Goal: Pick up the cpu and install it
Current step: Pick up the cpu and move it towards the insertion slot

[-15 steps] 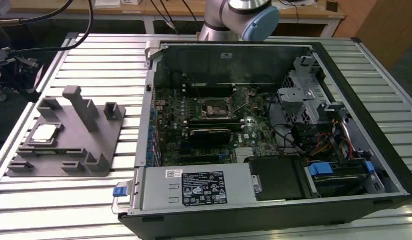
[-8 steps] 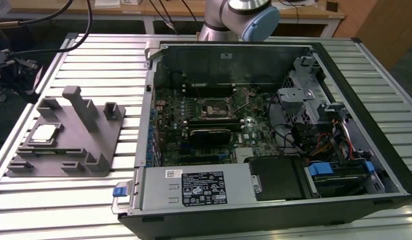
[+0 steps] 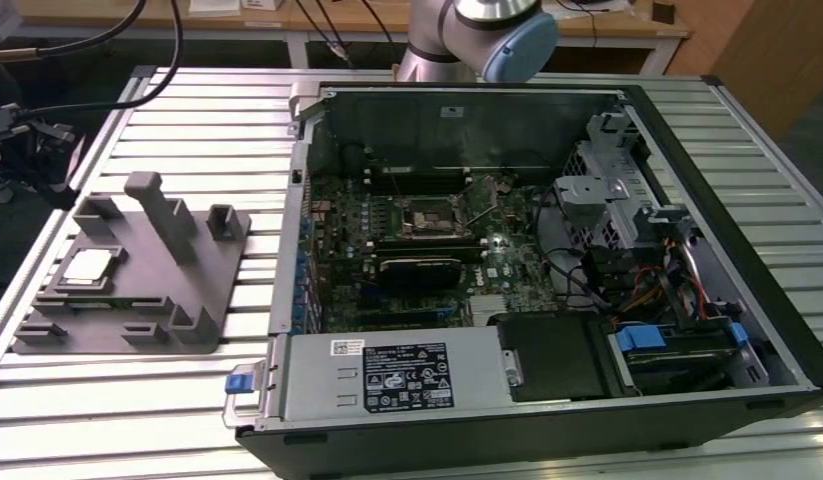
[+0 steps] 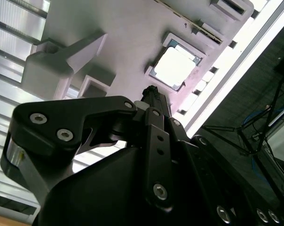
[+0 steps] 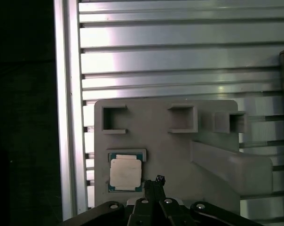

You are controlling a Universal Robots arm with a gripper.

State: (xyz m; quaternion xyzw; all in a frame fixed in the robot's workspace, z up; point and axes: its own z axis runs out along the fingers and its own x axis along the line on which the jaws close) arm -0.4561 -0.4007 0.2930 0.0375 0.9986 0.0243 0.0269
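The cpu (image 3: 91, 268), a small silvery square chip with a pale rim, lies flat in a shallow pocket of the grey tray (image 3: 131, 305) at the exterior view's left. Both wrist views look down on it: the cpu (image 4: 176, 67) (image 5: 125, 173) rests in its recess on the tray (image 4: 123, 42) (image 5: 165, 150). My gripper (image 5: 159, 180) (image 4: 151, 91) hangs well above the tray, its tip just beside the chip, shut with nothing in it. The dark square socket (image 3: 425, 218) sits on the motherboard inside the open computer case (image 3: 771, 330).
The tray carries one tall grey post (image 3: 164, 215) and several low blocks (image 5: 182, 117). It lies on a ribbed metal table (image 3: 184, 110), near that table's edge (image 5: 67, 117). Cables, a drive cage (image 3: 611, 200) and a power supply (image 3: 398, 375) crowd the case. My arm's joint (image 3: 498, 35) shows behind it.
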